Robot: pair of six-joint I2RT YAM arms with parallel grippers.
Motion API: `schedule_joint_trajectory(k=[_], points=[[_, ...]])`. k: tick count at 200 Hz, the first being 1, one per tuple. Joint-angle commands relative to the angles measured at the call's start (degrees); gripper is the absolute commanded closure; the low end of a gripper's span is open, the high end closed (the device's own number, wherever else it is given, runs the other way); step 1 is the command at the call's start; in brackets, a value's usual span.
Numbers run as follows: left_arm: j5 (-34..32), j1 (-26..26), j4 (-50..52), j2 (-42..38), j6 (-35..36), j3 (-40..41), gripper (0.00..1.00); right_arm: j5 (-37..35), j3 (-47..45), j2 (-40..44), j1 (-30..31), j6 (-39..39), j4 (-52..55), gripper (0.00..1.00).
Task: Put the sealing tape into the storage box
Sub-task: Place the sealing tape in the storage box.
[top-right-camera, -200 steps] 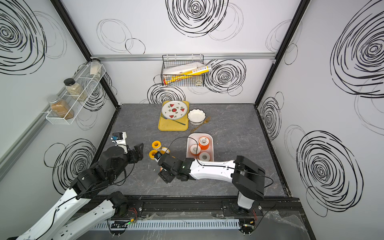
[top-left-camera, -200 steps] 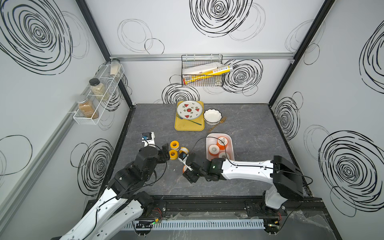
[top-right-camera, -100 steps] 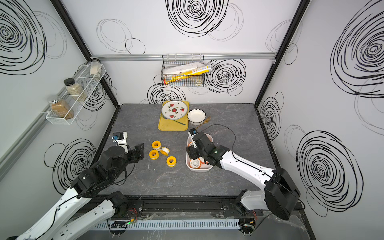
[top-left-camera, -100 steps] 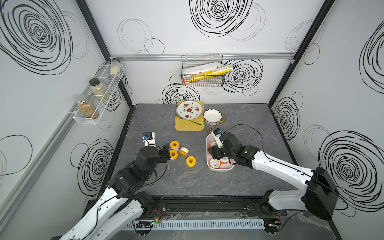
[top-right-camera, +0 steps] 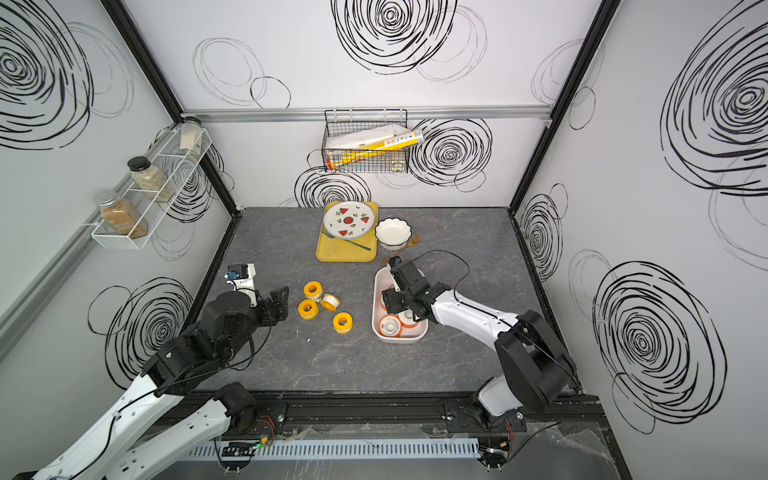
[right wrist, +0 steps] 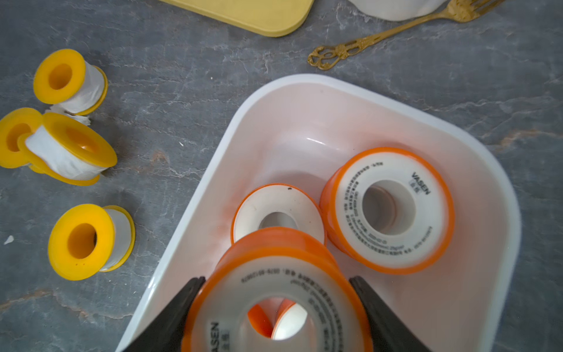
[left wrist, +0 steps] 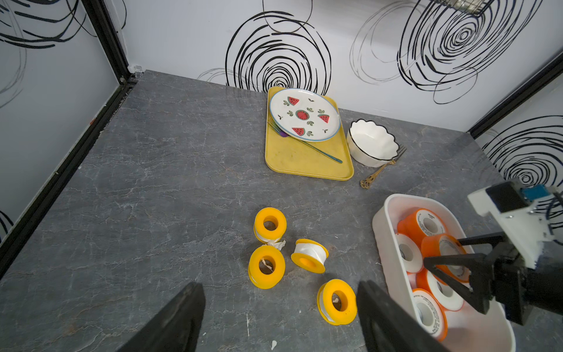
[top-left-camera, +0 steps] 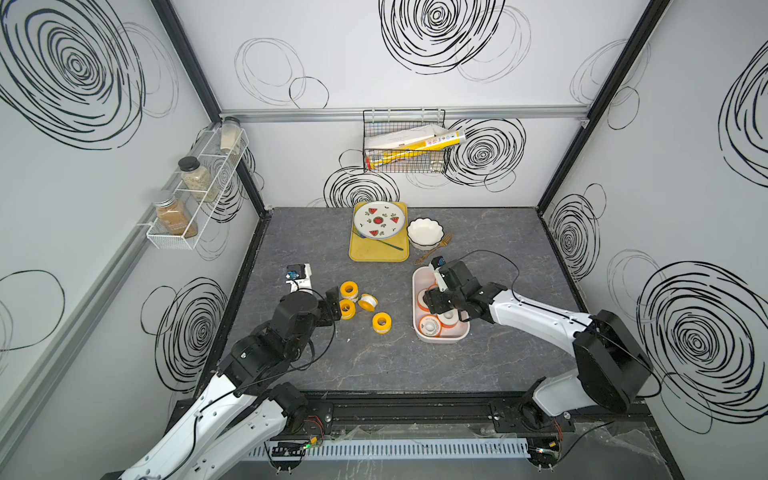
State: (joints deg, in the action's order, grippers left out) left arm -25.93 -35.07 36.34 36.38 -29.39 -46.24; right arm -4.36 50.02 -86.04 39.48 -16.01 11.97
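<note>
The storage box (top-left-camera: 417,291) (top-right-camera: 376,299), a white tub, sits right of centre with several orange sealing tape spools (top-left-camera: 428,325) (right wrist: 390,207) in it. My right gripper (top-left-camera: 432,301) (top-right-camera: 390,301) (right wrist: 276,282) hangs over the box, shut on an orange sealing tape spool (right wrist: 274,268) (left wrist: 441,247) held between both fingers. Several yellow spools (top-left-camera: 381,322) (top-right-camera: 343,322) (left wrist: 337,301) lie on the table left of the box. My left gripper (top-left-camera: 333,306) (top-right-camera: 279,305) (left wrist: 278,292) stands open and empty just left of them.
At the back a yellow tray (top-left-camera: 376,253) carries a watermelon plate (top-left-camera: 379,220) and a fork. A white scalloped bowl (top-left-camera: 424,233) stands beside it, and a gold fork (top-left-camera: 434,249) (right wrist: 396,33) lies just beyond the box's far end. A wire basket and a spice rack hang on the walls.
My right arm swung from the table's middle, beside the yellow spools, over to the box and now hovers there. The left arm has stayed put.
</note>
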Motion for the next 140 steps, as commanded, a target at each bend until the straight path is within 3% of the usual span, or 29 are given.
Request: schedule_joint_trajectory(k=[1, 98, 140], points=[[0.19, 0.35, -2.14, 0.08, 0.12, 0.62, 0.15, -0.52, 2.36, -1.28, -0.08, 0.37, -1.57, 0.48], [0.32, 0.35, -2.15, 0.46, 0.14, 0.6, 0.15, -0.1, 5.95, -6.31, -0.07, 0.69, -1.42, 0.45], [0.37, 0.35, -2.21, 0.53, 0.2, 0.57, 0.15, -0.07, 7.12, -7.89, -0.02, 0.72, -1.06, 0.36]])
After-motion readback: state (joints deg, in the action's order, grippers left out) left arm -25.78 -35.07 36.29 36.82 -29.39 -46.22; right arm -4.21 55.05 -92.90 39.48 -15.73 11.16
